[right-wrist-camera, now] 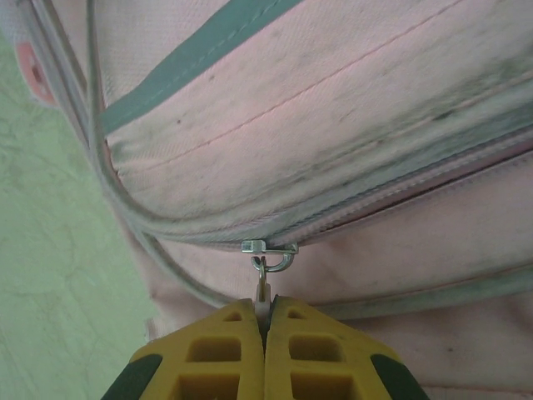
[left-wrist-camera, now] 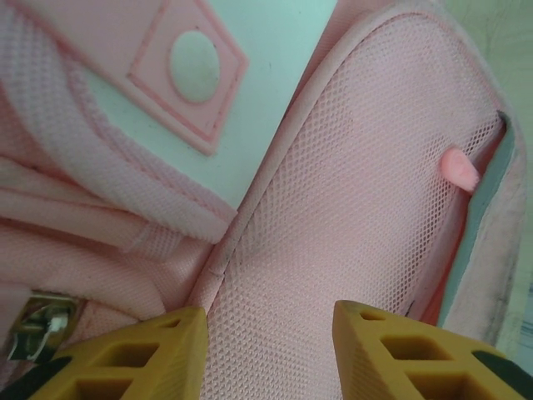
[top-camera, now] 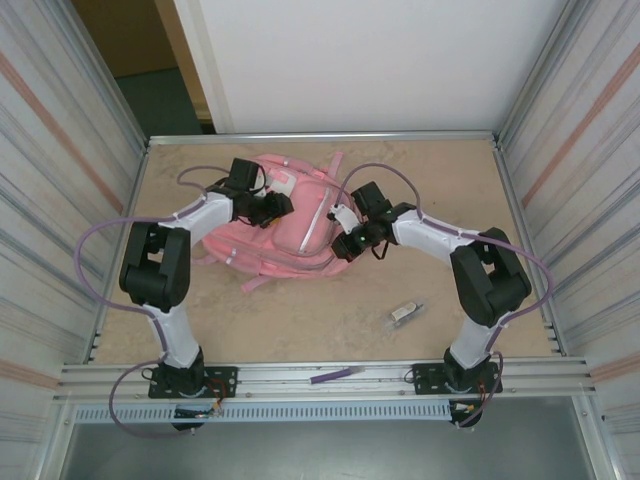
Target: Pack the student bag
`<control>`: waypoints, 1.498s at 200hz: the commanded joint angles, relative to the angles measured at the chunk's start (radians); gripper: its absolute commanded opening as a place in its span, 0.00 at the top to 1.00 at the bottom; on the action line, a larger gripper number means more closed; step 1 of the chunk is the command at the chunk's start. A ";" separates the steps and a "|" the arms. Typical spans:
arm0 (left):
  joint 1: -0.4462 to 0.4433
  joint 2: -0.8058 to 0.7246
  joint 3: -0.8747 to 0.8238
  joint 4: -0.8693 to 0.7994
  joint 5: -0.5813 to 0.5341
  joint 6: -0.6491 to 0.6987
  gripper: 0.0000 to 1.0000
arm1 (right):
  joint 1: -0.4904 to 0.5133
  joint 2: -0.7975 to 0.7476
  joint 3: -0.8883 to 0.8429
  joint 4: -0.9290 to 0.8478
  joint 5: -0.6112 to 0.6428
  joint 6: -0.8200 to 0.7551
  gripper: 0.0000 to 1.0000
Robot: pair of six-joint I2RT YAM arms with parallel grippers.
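The right gripper point(right-wrist-camera: 264, 315) had its yellow fingers pressed together on the metal zipper pull point(right-wrist-camera: 262, 287), which hung from a slider point(right-wrist-camera: 269, 247) on a seam of the student bag point(right-wrist-camera: 350, 108). The left gripper point(left-wrist-camera: 268, 337) hovered with its fingers apart just above a pink mesh panel point(left-wrist-camera: 358, 200), nothing caught between them. At the right edge of that panel a small pink tab point(left-wrist-camera: 459, 169) stuck out of a narrow gap edged in grey-green; what lay inside the gap could not be made out.

From above, the left gripper point(top-camera: 272, 208) sat over the bag's left-centre and the right gripper point(top-camera: 350, 242) at its right edge. The bag point(top-camera: 255, 240) lay flat on the far middle of the table point(top-camera: 450, 190), front pocket point(top-camera: 300, 232) facing up. Its long axis seemed to run diagonally, from near left to far right, with straps trailing at the near-left side; which end was the top could not be told.

Well apart from it, near the right arm, lay a small white object point(top-camera: 404, 313). A purple strip point(top-camera: 335, 376) rested on the front rail.
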 commanded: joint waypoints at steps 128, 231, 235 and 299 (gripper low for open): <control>-0.091 0.017 -0.160 0.054 0.000 -0.173 0.57 | 0.179 0.085 -0.098 0.375 -0.120 0.526 0.83; -0.109 -0.060 -0.273 0.178 0.043 -0.237 0.58 | 0.303 0.136 0.003 0.359 0.181 0.708 0.70; -0.104 -0.065 -0.273 0.179 0.048 -0.225 0.57 | 0.302 0.124 -0.010 0.362 0.186 0.708 0.69; -0.094 -0.363 -0.356 0.060 -0.115 0.009 0.52 | 0.218 -0.141 -0.178 0.276 0.288 0.748 0.44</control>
